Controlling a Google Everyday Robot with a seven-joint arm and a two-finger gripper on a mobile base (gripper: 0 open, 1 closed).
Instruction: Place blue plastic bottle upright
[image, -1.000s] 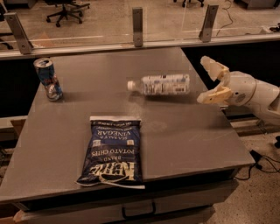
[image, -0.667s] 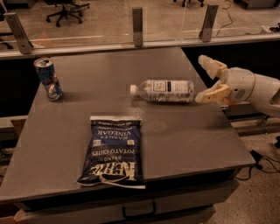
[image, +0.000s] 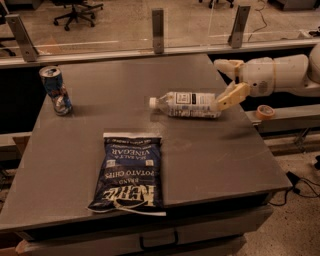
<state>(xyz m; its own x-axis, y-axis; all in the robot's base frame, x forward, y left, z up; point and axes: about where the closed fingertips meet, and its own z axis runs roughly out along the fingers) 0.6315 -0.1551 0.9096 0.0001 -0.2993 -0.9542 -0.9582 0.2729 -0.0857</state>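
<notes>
1. Work surface: a grey table (image: 210, 150) with a dark front edge, standing before a low glazed partition.
2. Task item: the blue plastic bottle (image: 192, 104) lies on its side on the right half of the table, towards the far edge. Its white cap (image: 153, 102) points left and its base points right. The printed label faces up and towards the camera. It is not upright.
3. Gripper (image: 219, 84): it sits at the right edge of the table, at the base end of the bottle, reaching in from the right on a white arm (image: 280, 75).
4. Pincer state: released. The two fingers are spread wide, one above and behind the bottle. The lower, tan finger (image: 233, 94) slants down so that its tip meets the bottle's base end. Nothing is clamped between them.
5. Drink can (image: 56, 90): upright near the far left corner of the table, well apart from the bottle.
6. Chip bag (image: 130, 170): dark blue, lying flat near the front edge, left of centre, its printing upside down to the camera. It is apart from both the bottle and the can.
7. Tape roll (image: 265, 111): resting on a ledge just beyond the table's right side, below the arm.
</notes>
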